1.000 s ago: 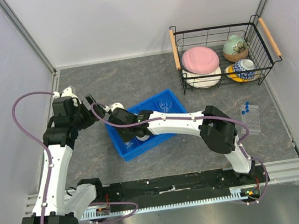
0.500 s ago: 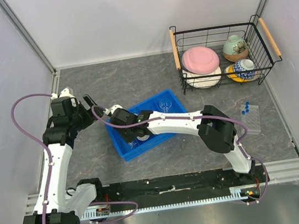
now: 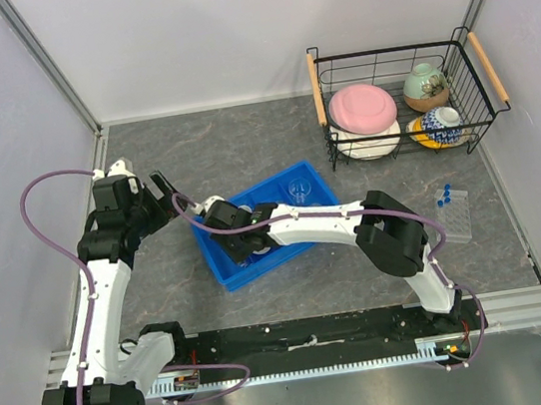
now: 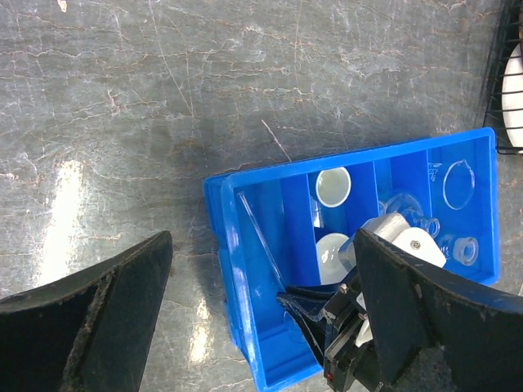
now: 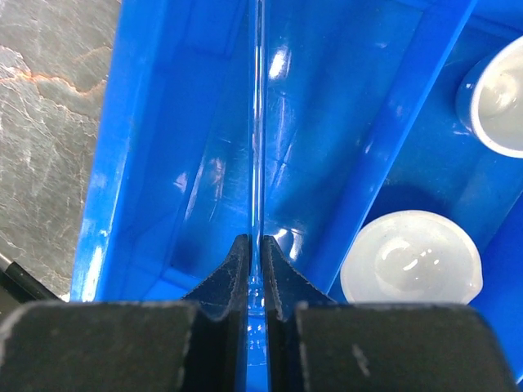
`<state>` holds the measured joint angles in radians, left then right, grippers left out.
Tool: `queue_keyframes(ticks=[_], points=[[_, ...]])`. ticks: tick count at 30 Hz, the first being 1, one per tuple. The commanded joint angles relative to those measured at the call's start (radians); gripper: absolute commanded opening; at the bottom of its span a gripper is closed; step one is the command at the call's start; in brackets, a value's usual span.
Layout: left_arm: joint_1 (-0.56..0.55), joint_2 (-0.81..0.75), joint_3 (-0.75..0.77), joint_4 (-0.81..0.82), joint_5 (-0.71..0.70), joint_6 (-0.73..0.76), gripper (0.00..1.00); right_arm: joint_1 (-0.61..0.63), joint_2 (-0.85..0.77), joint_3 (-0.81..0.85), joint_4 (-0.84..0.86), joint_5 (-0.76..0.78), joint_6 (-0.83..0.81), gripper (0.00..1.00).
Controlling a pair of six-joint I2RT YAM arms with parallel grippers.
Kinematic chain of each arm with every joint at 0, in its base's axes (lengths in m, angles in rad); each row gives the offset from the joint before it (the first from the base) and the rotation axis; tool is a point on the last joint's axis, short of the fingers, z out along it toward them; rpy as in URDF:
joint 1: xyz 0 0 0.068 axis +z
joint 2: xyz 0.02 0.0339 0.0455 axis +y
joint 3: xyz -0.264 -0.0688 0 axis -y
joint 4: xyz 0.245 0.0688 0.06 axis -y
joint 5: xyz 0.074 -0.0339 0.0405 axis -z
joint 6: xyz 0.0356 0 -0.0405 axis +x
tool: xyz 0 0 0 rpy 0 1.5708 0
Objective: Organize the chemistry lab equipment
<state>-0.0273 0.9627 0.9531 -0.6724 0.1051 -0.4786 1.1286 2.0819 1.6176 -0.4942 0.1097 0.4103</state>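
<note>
Right hand (image 5: 255, 245): fingers pressed together, pinching a thin glass rod (image 5: 258, 122) near its lower end. The rod lies lengthwise along the narrow compartment at the left of the blue bin (image 5: 139, 122), at a slant to the wall. I judge this the only slot long enough for it. Cannot tell whether it touches the floor yet.

White dishes (image 5: 413, 261) sit in the neighbouring compartments, right of frame; beakers (image 4: 460, 181) are at the bin's far right end.

Left hand (image 4: 261, 245): spread wide, holding nothing, hovering over the bin's left edge.

Tube rack (image 3: 451, 214) stands on the table at the right of the frame, well apart from the bin and not yet sorted.
</note>
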Motion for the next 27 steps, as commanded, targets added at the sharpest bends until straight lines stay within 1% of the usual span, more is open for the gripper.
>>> queue_keyframes(ticks=[1, 8, 13, 15, 18, 25, 27], points=[[0.001, -0.010, 0.003, 0.063, 0.010, -0.032, 0.98, 0.007, 0.012, -0.015, -0.027, 0.002, -0.054, 0.00], [0.001, -0.018, -0.004, 0.063, 0.008, -0.031, 0.98, 0.007, 0.069, 0.019, -0.026, 0.005, -0.045, 0.00], [0.001, -0.030, -0.004, 0.062, 0.013, -0.031, 0.98, 0.002, 0.115, 0.056, -0.041, 0.004, -0.045, 0.08], [0.001, -0.032, -0.004, 0.062, 0.013, -0.029, 0.98, 0.002, 0.124, 0.062, -0.041, 0.004, -0.044, 0.09], [0.001, -0.033, -0.001, 0.059, 0.016, -0.026, 0.98, -0.001, 0.133, 0.067, -0.043, 0.010, -0.041, 0.14], [0.001, -0.030, -0.002, 0.059, 0.021, -0.025, 0.98, -0.003, 0.132, 0.080, -0.053, 0.016, -0.042, 0.38], [0.001, -0.028, -0.001, 0.057, 0.019, -0.022, 0.98, -0.001, 0.129, 0.088, -0.061, 0.021, -0.042, 0.40]])
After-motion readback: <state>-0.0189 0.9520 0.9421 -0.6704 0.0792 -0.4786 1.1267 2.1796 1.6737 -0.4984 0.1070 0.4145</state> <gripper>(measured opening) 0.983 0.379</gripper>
